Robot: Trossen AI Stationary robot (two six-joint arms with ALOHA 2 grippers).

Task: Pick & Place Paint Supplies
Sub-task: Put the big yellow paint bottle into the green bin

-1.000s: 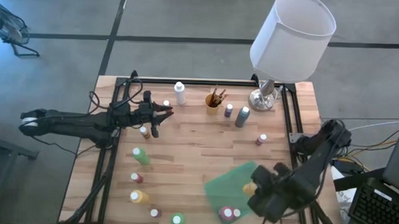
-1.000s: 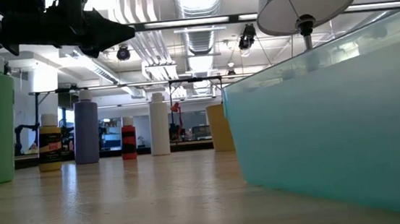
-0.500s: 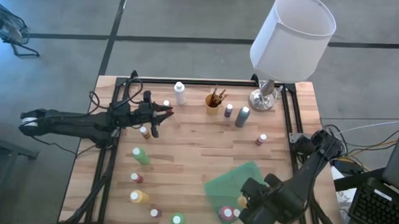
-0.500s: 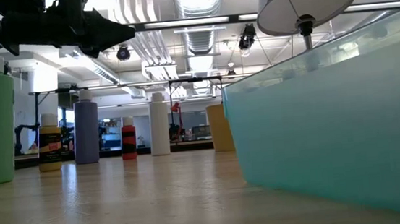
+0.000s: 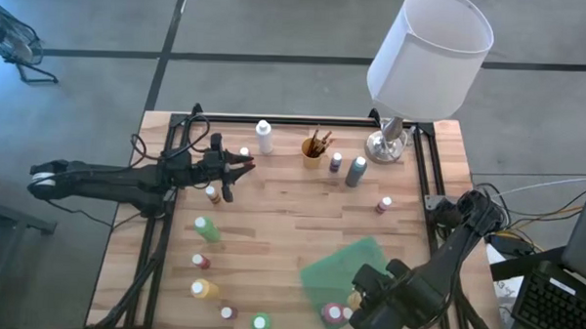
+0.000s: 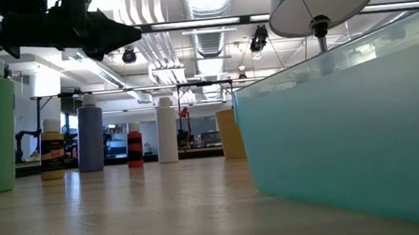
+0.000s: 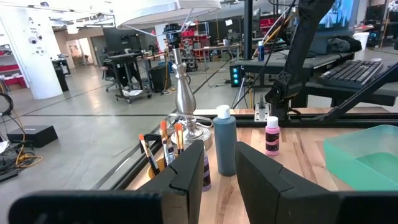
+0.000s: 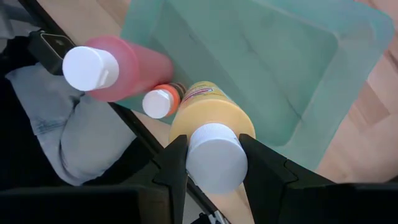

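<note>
My right gripper point(image 8: 216, 171) is over the table's near right corner point(image 5: 359, 298), shut on a yellow bottle point(image 5: 354, 299) with a white cap. Under it are the near corner of the pale green bin point(image 8: 261, 56), a pink bottle point(image 8: 124, 65) and a small orange one point(image 8: 163, 99). My left gripper point(image 5: 242, 166) hangs open above the far left of the table, by two small bottles point(image 5: 245, 153) point(image 5: 212, 193), touching nothing. Past its fingers point(image 7: 186, 171), the left wrist view shows a cup of brushes point(image 7: 163, 146) and a blue bottle point(image 7: 225, 146). My right gripper pinches the yellow bottle by its white cap point(image 8: 214, 155), one finger point(image 8: 171, 168) on each side, coming from above and pointing down. The bottle's body point(image 8: 211, 115) hangs upright below the fingers. Its bottom is hidden, so whether it is lifted clear does not show.
More bottles stand on the left half point(image 5: 205, 228) point(image 5: 203, 288) point(image 5: 259, 323) and along the far side point(image 5: 265, 136) point(image 5: 356, 172) point(image 5: 383, 204). The brush cup point(image 5: 315, 146) is at the middle of the far side, and the white-shaded lamp point(image 5: 429, 52) with its silver base point(image 5: 387, 143) is at the far right.
My right gripper has carried the yellow bottle toward the table's near edge and a little to the left, over the green bin's near corner, and is still moving slowly. My left arm has kept still.
</note>
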